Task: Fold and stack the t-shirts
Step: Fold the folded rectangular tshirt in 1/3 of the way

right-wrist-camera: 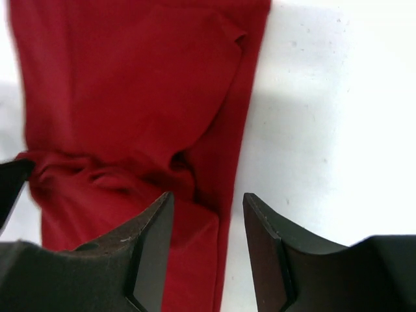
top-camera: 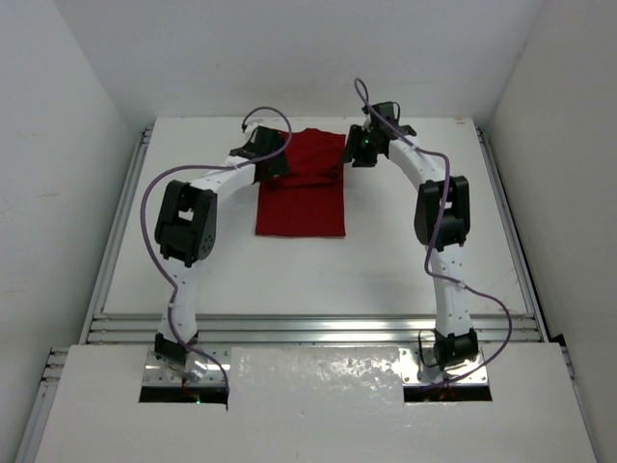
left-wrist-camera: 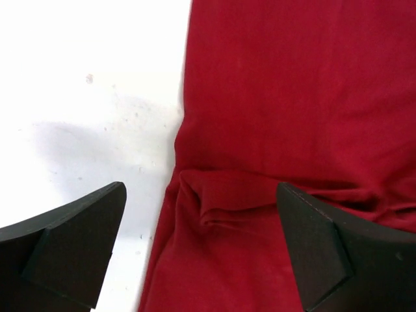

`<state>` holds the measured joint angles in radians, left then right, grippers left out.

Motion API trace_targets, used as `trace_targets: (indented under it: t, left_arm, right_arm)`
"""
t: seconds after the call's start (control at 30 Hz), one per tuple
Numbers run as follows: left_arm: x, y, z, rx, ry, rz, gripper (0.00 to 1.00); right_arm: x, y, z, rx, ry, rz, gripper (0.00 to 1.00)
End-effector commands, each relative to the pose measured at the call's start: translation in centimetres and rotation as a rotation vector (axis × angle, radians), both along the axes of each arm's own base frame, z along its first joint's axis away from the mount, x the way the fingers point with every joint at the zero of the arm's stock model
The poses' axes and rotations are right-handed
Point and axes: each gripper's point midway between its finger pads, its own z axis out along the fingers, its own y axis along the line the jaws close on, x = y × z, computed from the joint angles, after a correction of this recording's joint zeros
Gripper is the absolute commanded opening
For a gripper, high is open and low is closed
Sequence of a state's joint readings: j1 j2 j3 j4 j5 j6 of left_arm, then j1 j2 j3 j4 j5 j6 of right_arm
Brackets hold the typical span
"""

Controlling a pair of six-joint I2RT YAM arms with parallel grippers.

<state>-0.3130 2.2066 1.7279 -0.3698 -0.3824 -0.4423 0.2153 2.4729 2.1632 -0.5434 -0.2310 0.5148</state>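
The dark red t-shirt [top-camera: 301,198] is laid flat on the table [top-camera: 386,280], toward 12 o'clock of its middle and well away from the arm bases. It has been brought to a narrow rectangle, and its long axis is set along the 12-to-6 line.

Both grippers are placed at the far half of that rectangle, one on each long edge. The left gripper [top-camera: 273,162] is found at the 9 o'clock edge and the right gripper [top-camera: 359,152] at the 3 o'clock edge, so neither arm can be called nearer; each is served by its own side.

In the left wrist view the left gripper [left-wrist-camera: 200,195] is spread wide, one jaw over bare table and the other over cloth, with the shirt's edge and a small rumpled ridge between them. Nothing is held.

In the right wrist view the right gripper [right-wrist-camera: 208,198] is parted less widely. The shirt's 3 o'clock edge is straddled, with cloth and a strip of table seen in the gap. No cloth appears to be pinched.

It is judged that the coming move depends on each edge being taken where it is straddled, so that the 12 o'clock end can be carried toward 6 o'clock, along the long axis.
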Motion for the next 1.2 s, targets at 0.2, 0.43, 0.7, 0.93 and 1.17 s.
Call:
trace_targets:
  t: [0.2, 0.43, 0.7, 0.93, 1.17]
  left_arm:
    - [-7.4, 0.2, 9.1, -0.202, -0.172, 0.147, 1.0]
    - [-12.4, -5.5, 3.7, -0.46, -0.081, -0.078, 0.0]
    - [-11.6, -6.0, -2.0, -0.314, 0.043, -0.053, 0.0]
    - [-12.6, -4.3, -5.8, -0.216, 0.152, 0.015, 0.0]
    - [-13.9, -4.5, -6.6, -0.216, 0.185, -0.005, 0.0]
  right_arm:
    - [-6.2, 6.1, 6.4, 0.11, -0.261, 0.277, 0.41]
    - [-5.1, 10.5, 2.1, 0.219, -0.241, 0.349, 0.1]
    - [-1.7, 11.6, 0.7, 0.228, -0.285, 0.333, 0.06]
    - [3.9, 8.4, -1.8, 0.225, -0.281, 0.19, 0.09]
    - [5.7, 8.3, -0.6, 0.239, -0.315, 0.18, 0.17]
